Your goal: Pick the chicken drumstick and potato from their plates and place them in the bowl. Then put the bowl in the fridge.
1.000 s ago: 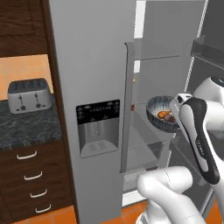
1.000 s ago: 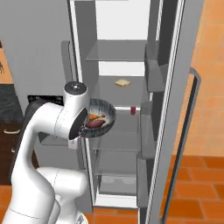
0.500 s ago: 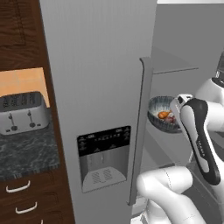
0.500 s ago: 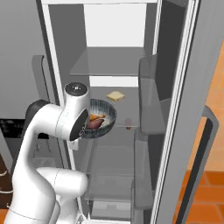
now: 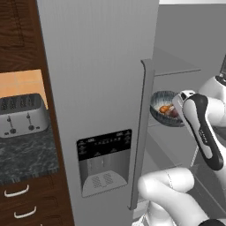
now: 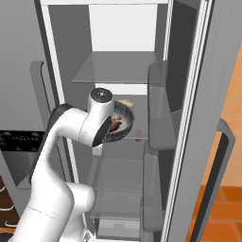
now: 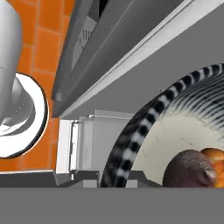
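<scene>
A rendered home kitchen. Shown by a tall grey two-door fridge (image 5: 97, 88) with dispenser panel (image 5: 104, 161), a toaster (image 5: 22, 115) on a dark stone counter (image 5: 26, 154), wooden drawers (image 5: 26, 203) beneath, orange floor tiles (image 6: 222, 208).

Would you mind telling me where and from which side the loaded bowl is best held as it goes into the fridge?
By its rim, from the side nearest the arm. The bowl is round and thin-walled, and the chicken drumstick and potato sit inside, so an edge pinch holding it level, as the gripper has it, looks safest.
</scene>
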